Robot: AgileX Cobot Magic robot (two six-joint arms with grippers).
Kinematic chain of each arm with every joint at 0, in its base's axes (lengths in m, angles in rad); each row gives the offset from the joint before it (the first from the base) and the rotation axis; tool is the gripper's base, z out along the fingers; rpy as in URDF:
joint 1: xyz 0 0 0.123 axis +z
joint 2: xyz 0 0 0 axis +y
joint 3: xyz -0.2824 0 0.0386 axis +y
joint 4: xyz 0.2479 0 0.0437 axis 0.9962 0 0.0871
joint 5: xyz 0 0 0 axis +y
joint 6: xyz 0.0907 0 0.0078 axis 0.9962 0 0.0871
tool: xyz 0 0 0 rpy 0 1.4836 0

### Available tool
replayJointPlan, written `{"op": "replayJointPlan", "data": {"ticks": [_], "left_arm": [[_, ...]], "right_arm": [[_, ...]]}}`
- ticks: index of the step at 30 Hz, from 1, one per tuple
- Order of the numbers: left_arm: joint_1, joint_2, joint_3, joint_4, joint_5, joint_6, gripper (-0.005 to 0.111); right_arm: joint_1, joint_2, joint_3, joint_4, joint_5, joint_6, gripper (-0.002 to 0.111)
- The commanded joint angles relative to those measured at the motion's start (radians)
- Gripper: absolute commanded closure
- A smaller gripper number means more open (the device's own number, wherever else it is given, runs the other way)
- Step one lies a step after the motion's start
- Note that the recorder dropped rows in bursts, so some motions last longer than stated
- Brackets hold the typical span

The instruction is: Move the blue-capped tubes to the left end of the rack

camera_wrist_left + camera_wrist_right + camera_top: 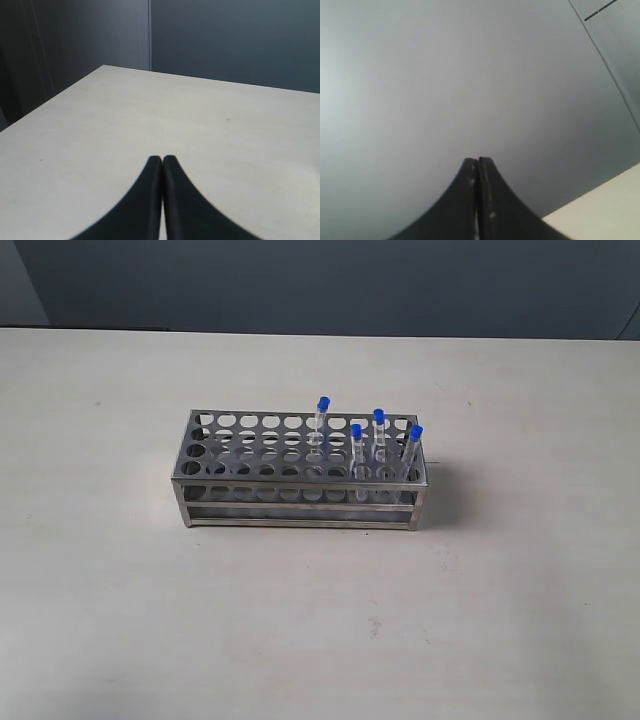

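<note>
The shiny steel rack [300, 472] stands mid-table in the exterior view. Several blue-capped tubes stand in holes at its right end: one [321, 423] near the middle back, one [356, 450] at the front, one [378, 435] behind it and one [412, 448] leaning at the far right. Neither arm shows in the exterior view. My left gripper [162, 159] is shut, with only bare table beyond it. My right gripper [478, 160] is shut too, facing a grey wall. Neither wrist view shows the rack or tubes.
The pale table [120, 570] stretches on all sides of the rack, against a dark grey wall [330, 280]. In the left wrist view a far table corner [104, 66] meets that wall. A table edge [600, 207] shows in the right wrist view.
</note>
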Motion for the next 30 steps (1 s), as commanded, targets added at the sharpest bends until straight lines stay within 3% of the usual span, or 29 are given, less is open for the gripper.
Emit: {"op": "replayJointPlan", "data": {"ticks": [1, 8, 14, 20, 24, 27, 30], "left_arm": [[0.000, -0.004, -0.001, 0.000, -0.001, -0.002, 0.106], [0.000, -0.004, -0.001, 0.000, -0.001, -0.002, 0.106], [0.000, -0.004, -0.001, 0.000, -0.001, -0.002, 0.106], [0.000, -0.004, -0.001, 0.000, -0.001, -0.002, 0.106], [0.000, -0.004, -0.001, 0.000, -0.001, -0.002, 0.106], [0.000, -0.004, -0.001, 0.000, -0.001, -0.002, 0.106], [0.000, -0.004, -0.001, 0.000, -0.001, -0.002, 0.106]], "right_arm": [[0.016, 0.245, -0.148, -0.227, 0.019, -0.005, 0.109], [0.175, 0.644, -0.405, -0.567, 0.108, -0.005, 0.109], [0.380, 0.986, -0.689, -0.567, 0.526, -0.081, 0.109], [0.531, 1.239, -0.867, -0.448, 0.637, -0.283, 0.109], [0.579, 1.321, -0.926, -0.430, 0.732, -0.319, 0.108], [0.588, 1.351, -0.931, -0.428, 0.742, -0.321, 0.094], [0.588, 1.373, -0.931, -0.426, 0.739, -0.321, 0.069]]}}
